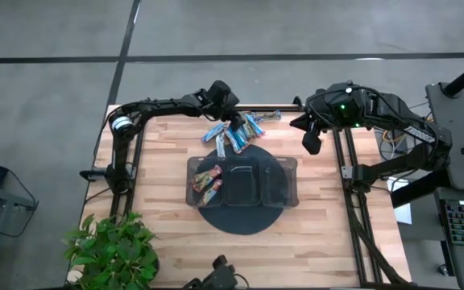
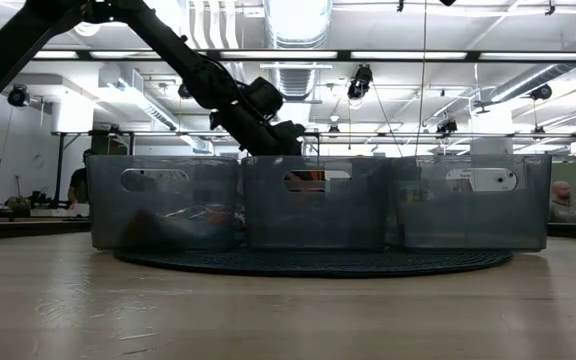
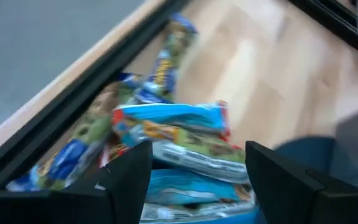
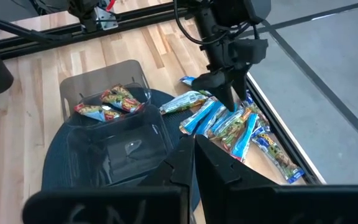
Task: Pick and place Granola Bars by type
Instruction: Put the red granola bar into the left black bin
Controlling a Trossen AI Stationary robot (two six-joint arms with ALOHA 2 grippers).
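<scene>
Several foil-wrapped granola bars [image 1: 236,133] lie in a loose pile on the wood near the table's far edge, light blue and dark blue ones mixed [image 4: 229,124]. Reddish-orange bars [image 1: 208,181] lie in the left compartment of the dark three-compartment tray [image 1: 290,187]. My left gripper [image 3: 197,180] hangs open right over the pile, its fingers on either side of a light blue bar [image 3: 179,118]. In the right wrist view it [image 4: 225,93] points down at the pile. My right gripper [image 4: 191,165] is shut and waits above the table right of the pile [image 1: 311,143].
The tray sits on a dark round mat [image 1: 240,221] at the table's middle; its middle and right compartments show no bars. A metal rail [image 4: 291,130] runs along the far edge just behind the pile. A potted plant [image 1: 115,246] stands at the near left corner.
</scene>
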